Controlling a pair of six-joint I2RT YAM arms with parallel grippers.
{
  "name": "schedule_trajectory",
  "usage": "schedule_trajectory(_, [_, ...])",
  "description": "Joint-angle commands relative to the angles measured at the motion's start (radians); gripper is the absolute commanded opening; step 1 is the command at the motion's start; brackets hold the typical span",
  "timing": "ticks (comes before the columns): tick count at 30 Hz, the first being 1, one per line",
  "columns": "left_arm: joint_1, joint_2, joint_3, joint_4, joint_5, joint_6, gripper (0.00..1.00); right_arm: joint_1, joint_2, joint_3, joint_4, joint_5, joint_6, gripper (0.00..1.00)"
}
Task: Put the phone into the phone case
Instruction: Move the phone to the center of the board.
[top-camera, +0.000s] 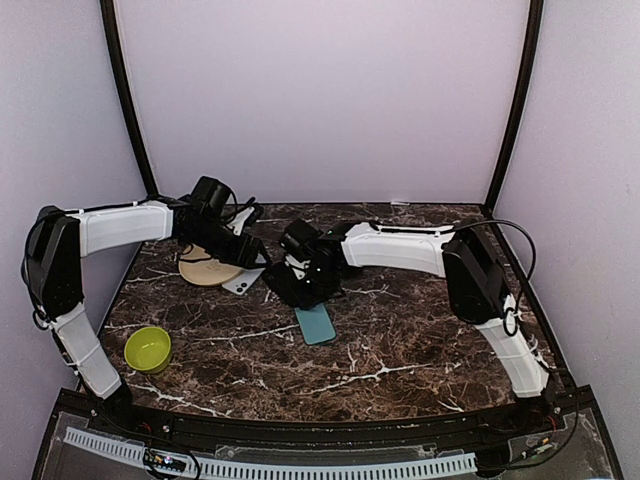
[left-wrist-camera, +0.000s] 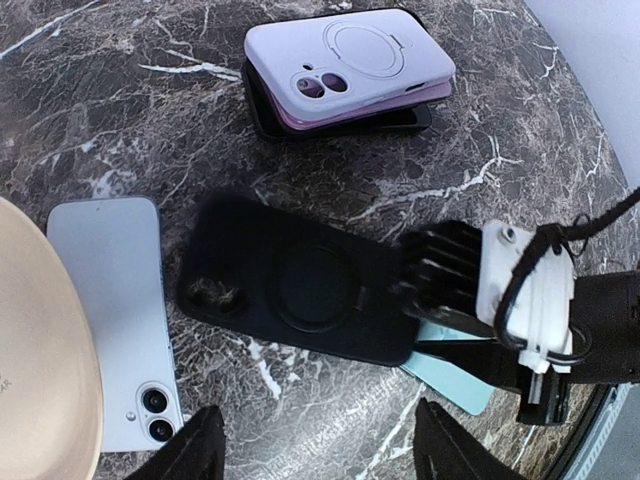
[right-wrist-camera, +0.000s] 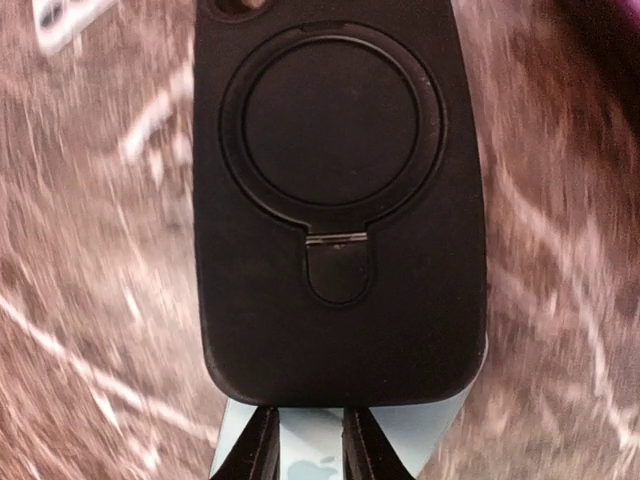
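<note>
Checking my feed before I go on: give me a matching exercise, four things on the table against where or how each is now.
Things:
1 black case
2 lilac case
3 phone
4 bowl

States:
A beside the disc, cameras up
B green
C just beyond the right fingers
D atop other cases

Pairs: 1-C, 2-D, 3-A, 4-B
</note>
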Motion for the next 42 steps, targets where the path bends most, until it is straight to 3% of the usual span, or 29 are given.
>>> schedule_trajectory(1, [0.015,-0.039,-0.005,-0.011,0.005,0.014,0.67,-0.01,0.078,0.176,-0.004,0.018,-0.021,0.26])
schedule_trajectory(4, [0.019,-0.042,-0.006,-0.011,0.005,0.013,0.67,-0.008,0.053,0.193,-0.027,0.075,-0.009,0.33])
schedule_trajectory(6, [0.019,-0.044,-0.007,-0.011,0.004,0.012,0.66,-0.003,-0.001,0.14,-0.024,0.133,0.011,0.43])
schedule_trajectory(8, [0.019,-0.047,-0.007,-0.011,0.007,0.011,0.66,0.003,-0.074,0.044,-0.008,0.19,0.046,0.63])
schedule_trajectory(10, [0.019,-0.049,-0.007,-0.01,0.008,0.009,0.67,0.01,-0.116,-0.023,0.011,0.22,0.101,0.9])
schedule_trajectory(11, [0.019,-0.05,-0.007,-0.01,0.01,0.008,0.67,0.016,-0.128,-0.045,0.03,0.218,0.13,0.97])
schedule_trajectory(28, [0.021,-0.053,-0.01,-0.011,0.027,0.003,0.67,0.084,0.068,0.1,-0.098,0.229,0.247,0.98])
schedule_trajectory(32, [0.02,-0.059,-0.009,-0.01,0.027,0.003,0.67,0.084,0.066,0.058,-0.086,0.2,0.246,0.92])
schedule_trajectory(37, [0.02,-0.066,-0.011,-0.01,0.024,0.005,0.67,0.085,0.063,0.032,-0.167,0.232,0.231,0.75])
schedule_trajectory(42, [0.02,-0.07,-0.011,-0.01,0.026,0.004,0.67,0.085,-0.027,-0.129,-0.169,0.204,0.218,0.67])
